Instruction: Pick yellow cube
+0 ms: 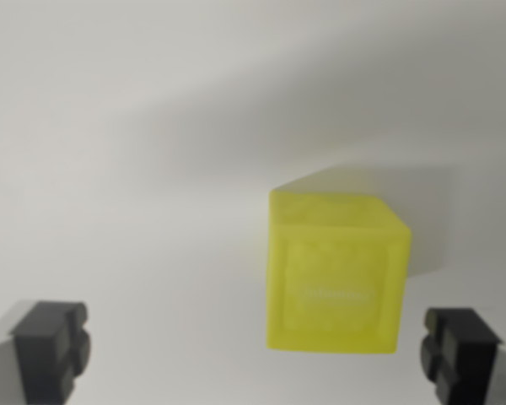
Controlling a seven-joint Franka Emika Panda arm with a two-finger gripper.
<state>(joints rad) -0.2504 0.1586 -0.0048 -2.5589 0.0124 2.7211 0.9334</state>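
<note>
A yellow translucent cube (337, 270) rests on a pale surface, right of centre in the wrist view. My gripper (255, 354) is open. Its two black fingertips show at the bottom corners, one at the wrist view's left (51, 348) and one at the right (462, 350). The cube lies between them, much closer to the right fingertip, and neither pad touches it. The picture is blurred.
The white surface (135, 169) stretches all around the cube, with a soft grey shadow (405, 143) behind and to the right of it.
</note>
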